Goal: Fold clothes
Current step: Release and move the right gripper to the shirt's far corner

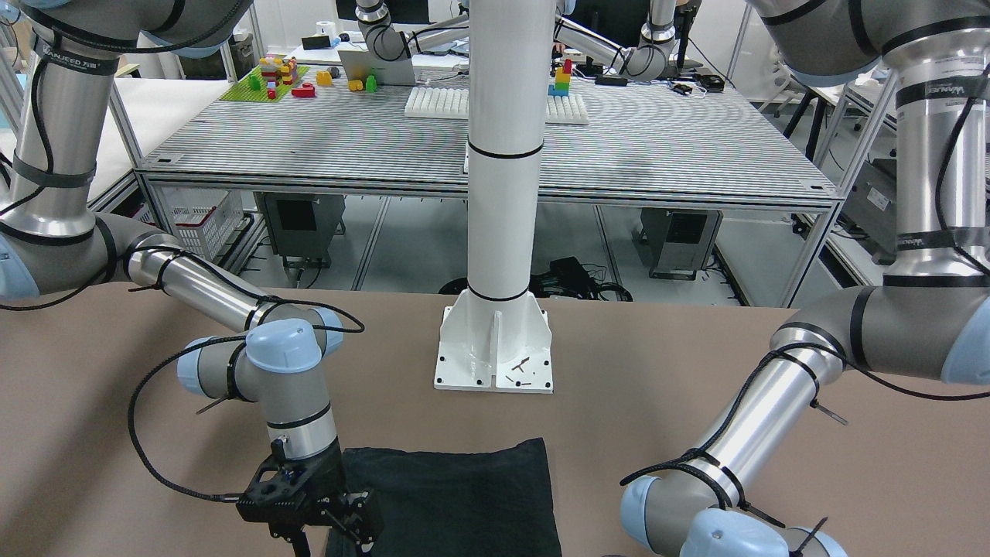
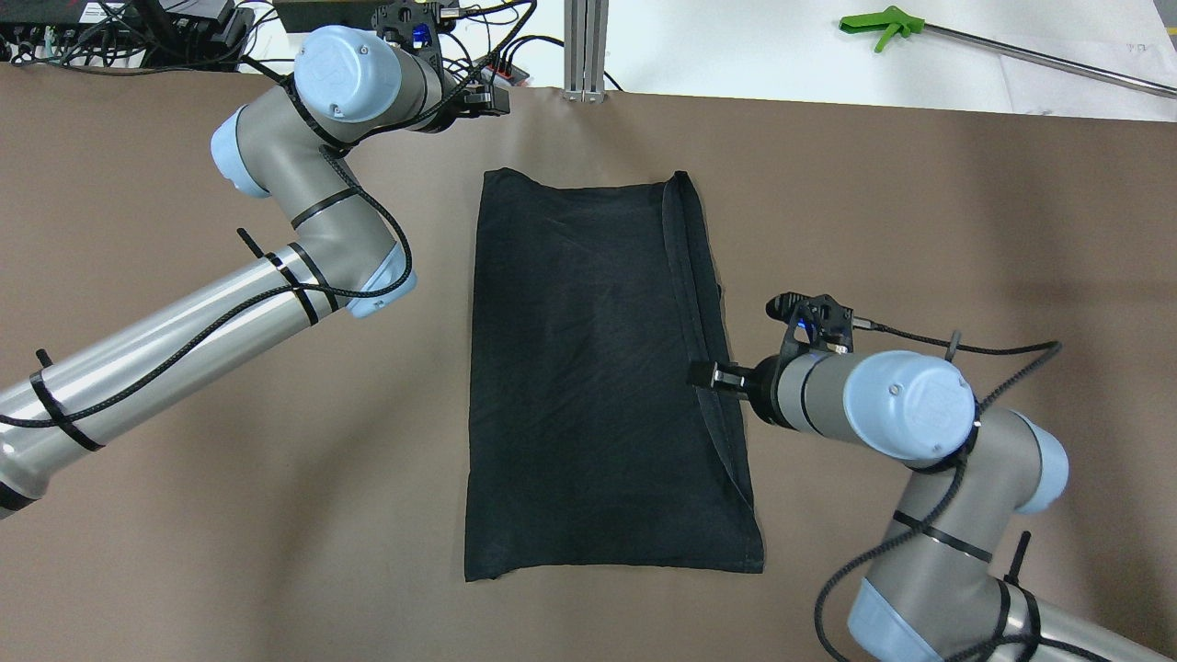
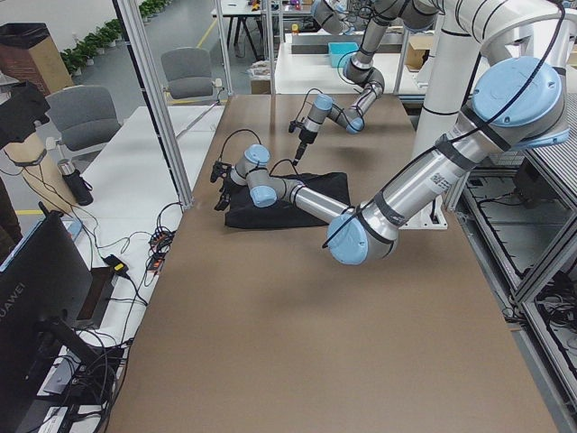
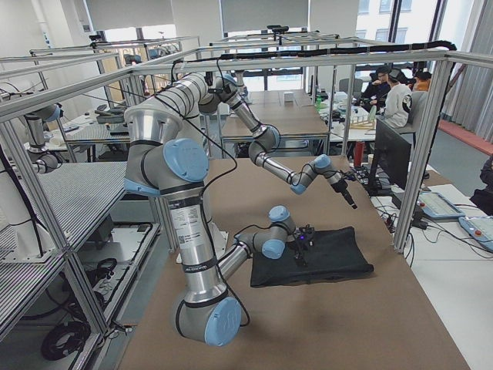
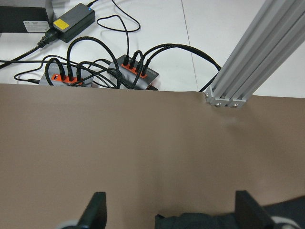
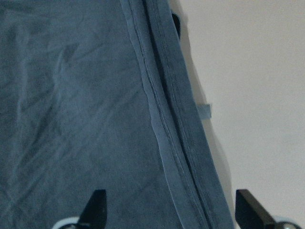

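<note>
Although the clothes (image 2: 588, 368) already lie as a narrow oblong in the middle of the worktop (image 2: 919, 230), the folding looks only part done. The long sides run from the robot's edge toward the far edge, and the far end stops short of that edge. Two hem lines (image 2: 691, 276) run stacked along the long side toward the robot's right. From this I judge that the piece has been doubled over lengthwise once. The crosswise folds that would shorten it into a compact packet appear not yet made.

The fabric is plain black, thin and matte, with no print. It lies nearly flat, with faint creases and soft ripples. The near corner on the robot's right flares outward a little. A small tab (image 6: 205, 110) pokes out past the hemmed side.

The right tool (image 2: 706, 375) sits at the middle of that hemmed side. Its fingers are spread wide with the hem band running between them, and it grips nothing. The tips are well above the cloth.

The left tool (image 2: 487, 99) is near the worktop's far edge, just beyond the cloth's far corner on the robot's left. It too is spread wide and empty, with bare brown surface ahead of it.
</note>
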Robot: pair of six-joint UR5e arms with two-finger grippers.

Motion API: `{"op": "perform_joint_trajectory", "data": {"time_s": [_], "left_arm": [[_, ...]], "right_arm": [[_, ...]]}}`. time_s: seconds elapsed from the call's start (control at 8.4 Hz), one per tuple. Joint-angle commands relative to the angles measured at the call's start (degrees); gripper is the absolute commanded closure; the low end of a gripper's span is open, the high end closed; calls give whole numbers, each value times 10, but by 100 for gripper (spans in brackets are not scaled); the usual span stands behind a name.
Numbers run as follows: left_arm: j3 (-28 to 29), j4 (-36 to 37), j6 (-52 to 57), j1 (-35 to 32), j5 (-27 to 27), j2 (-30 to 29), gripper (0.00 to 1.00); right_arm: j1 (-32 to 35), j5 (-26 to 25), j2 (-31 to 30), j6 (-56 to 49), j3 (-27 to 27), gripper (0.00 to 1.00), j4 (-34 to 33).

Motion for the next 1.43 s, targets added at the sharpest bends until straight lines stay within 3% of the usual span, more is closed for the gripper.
{"op": "perform_joint_trajectory", "data": {"time_s": [0.0, 0.24, 0.6, 1.31], "left_arm": [[-57, -5, 22, -16, -49, 53, 5], [-79, -4, 23, -17, -56, 68, 5], [-74, -2, 54, -34, -63, 67, 5], [-72, -2, 65, -45, -85, 72, 5]], "right_arm": [[26, -103, 95, -80, -98, 5, 2], [31, -117, 162, -84, -195, 6, 13], [35, -165, 248, -110, -399, 6, 150], [34, -203, 315, -165, -530, 12, 152]]}}
